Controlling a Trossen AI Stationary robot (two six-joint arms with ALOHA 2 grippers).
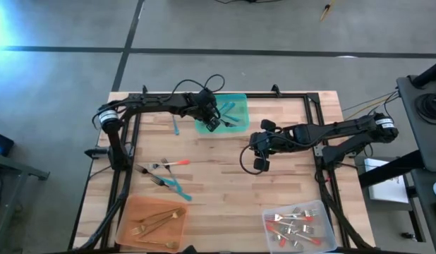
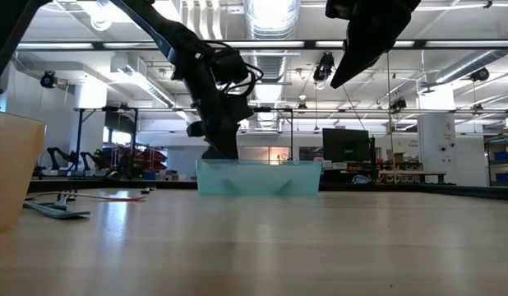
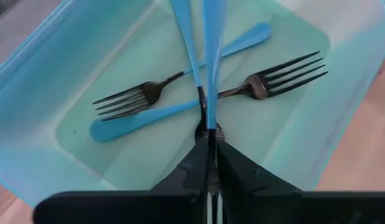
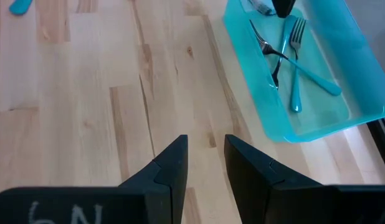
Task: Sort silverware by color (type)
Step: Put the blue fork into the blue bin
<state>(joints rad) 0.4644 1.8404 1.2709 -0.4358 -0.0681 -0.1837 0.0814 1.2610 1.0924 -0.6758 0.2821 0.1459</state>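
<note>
Sorting well along. Left tool [image 3: 211, 138] over teal tray [image 1: 238, 99], pinching blue-handled fork [image 3: 209, 62] above two already inside. Right tool [image 4: 204, 158] empty, jaws apart, mid-worktop. Gold forks [image 1: 156, 222] in orange tray [image 1: 126, 212], red forks [image 1: 294, 224] in clear tray [image 1: 324, 209]. Few loose forks [image 1: 164, 173] remain on worktop [image 1: 218, 183].

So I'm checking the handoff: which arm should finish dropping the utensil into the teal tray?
Left. The left gripper is above the teal tray, pinching a blue-handled utensil. The right gripper hangs open over bare table.
</note>
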